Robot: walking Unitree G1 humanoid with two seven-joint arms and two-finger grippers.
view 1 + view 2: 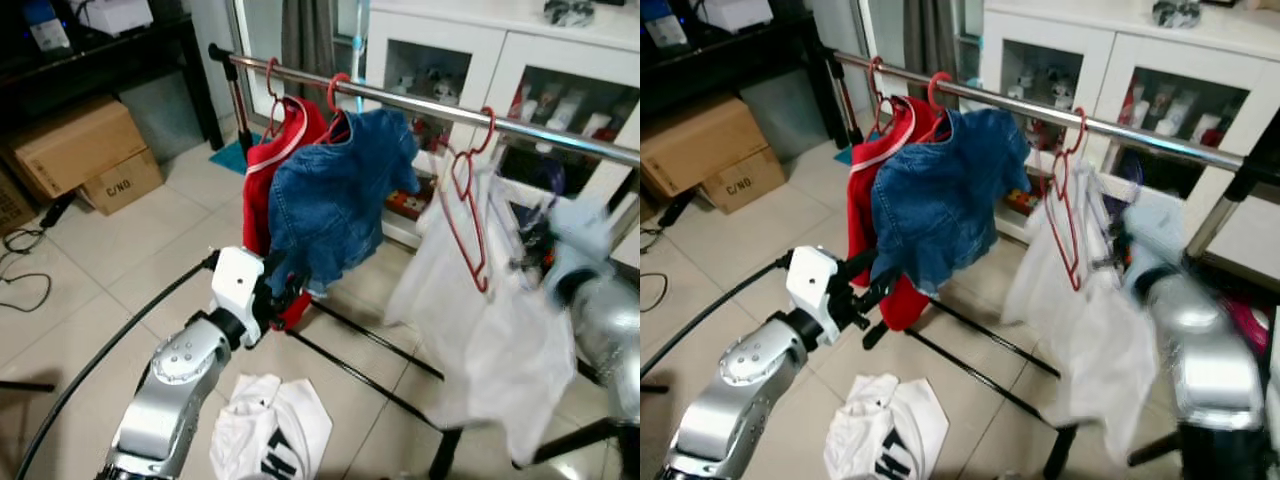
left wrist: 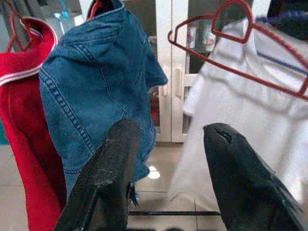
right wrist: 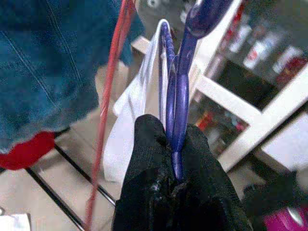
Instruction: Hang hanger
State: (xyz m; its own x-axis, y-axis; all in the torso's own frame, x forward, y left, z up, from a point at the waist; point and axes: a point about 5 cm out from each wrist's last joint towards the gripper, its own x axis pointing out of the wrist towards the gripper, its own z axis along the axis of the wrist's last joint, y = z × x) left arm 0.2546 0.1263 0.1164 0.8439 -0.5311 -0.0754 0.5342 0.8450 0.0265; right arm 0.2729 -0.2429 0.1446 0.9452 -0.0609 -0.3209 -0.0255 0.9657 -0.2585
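Observation:
A steel rail [image 1: 420, 105] carries a red garment [image 1: 285, 140] and a denim jacket [image 1: 335, 200] on red hangers, plus a bare red hanger [image 1: 468, 200]. Just right of that hanger a white shirt [image 1: 490, 330] droops from a purple hanger [image 3: 185, 53]. My right gripper [image 3: 171, 130] is shut on the purple hanger's neck, close under the rail; its arm [image 1: 600, 320] is blurred. My left gripper [image 2: 168, 132] is open and holds nothing, low by the red garment's hem and pointing at the jacket.
A white printed T-shirt [image 1: 270, 425] lies on the tiles by my left arm. The rack's black base bars [image 1: 360, 370] cross the floor. A white glass-door cabinet [image 1: 520, 70] stands behind the rail. Cardboard boxes [image 1: 80, 145] and cables [image 1: 25, 270] are at the left.

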